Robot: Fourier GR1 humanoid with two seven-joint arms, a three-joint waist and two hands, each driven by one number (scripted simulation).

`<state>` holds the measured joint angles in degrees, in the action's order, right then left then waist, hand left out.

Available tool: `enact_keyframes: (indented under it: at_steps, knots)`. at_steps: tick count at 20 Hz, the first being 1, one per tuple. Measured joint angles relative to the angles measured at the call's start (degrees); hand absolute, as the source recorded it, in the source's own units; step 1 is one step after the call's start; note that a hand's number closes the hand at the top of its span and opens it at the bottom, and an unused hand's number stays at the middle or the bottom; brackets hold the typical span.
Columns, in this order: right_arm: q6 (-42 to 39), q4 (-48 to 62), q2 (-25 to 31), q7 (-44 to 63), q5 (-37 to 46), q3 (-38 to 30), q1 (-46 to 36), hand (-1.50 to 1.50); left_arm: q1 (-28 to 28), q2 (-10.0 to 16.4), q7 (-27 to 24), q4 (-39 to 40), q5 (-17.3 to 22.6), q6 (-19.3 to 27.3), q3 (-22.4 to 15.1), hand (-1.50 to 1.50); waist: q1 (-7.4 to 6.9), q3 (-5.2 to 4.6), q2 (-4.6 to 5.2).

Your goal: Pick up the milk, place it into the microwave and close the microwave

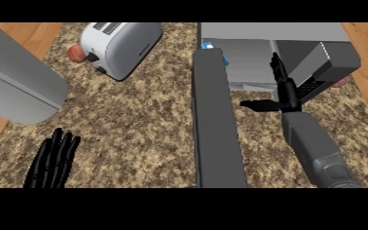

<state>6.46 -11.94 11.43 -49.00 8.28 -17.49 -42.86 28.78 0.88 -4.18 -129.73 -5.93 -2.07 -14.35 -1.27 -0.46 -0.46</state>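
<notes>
Head view: one milk carton [210, 46] in one microwave [269, 31], left of right hand [285, 93] fingers [277, 66], straight and empty; left hand [54, 158] likewise.

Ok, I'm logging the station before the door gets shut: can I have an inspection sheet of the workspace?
Surface: speckled stone counter.
Job's things: microwave, its door swung open; a small blue and white item, likely the milk, at the cavity's left edge, mostly hidden by the door.
Clutter: toaster at far left; reddish item beside it; large grey object at the left edge, cannot tell what.
Hands: right hand open, fingers straight, at the microwave's opening, holding nothing; left hand open, resting at lower left.
Cables: nothing seen.
Surroundings: wood strip beyond the counter's far corners.
</notes>
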Motion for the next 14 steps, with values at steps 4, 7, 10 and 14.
enact_keyframes:
  at_steps: [4,7,10,14]
  knots:
    - [-2.7,-0.7,-1.3,-2.1,-1.5,-0.6,4.7,-1.5,0.6,0.6,-0.3,0.1,0.0,-0.6,-0.6,-1.5,0.5,0.23,0.17]
    - [-4.4,-1.5,-2.3,-4.1,-2.4,-0.8,8.8,-1.5,0.1,1.2,-0.5,1.4,0.9,-1.9,-1.4,-1.5,0.9,0.35,0.3]
    - [-6.2,-3.0,-3.3,-5.3,-3.2,-0.5,12.5,-1.5,0.0,2.6,-0.5,1.7,2.7,-4.2,-1.8,-1.5,1.24,0.4,0.28]
    - [-11.1,-4.9,-4.1,-6.8,-3.6,0.6,17.0,-1.5,-1.7,4.2,0.0,3.7,3.3,-7.0,-3.4,1.5,1.62,0.42,0.28]
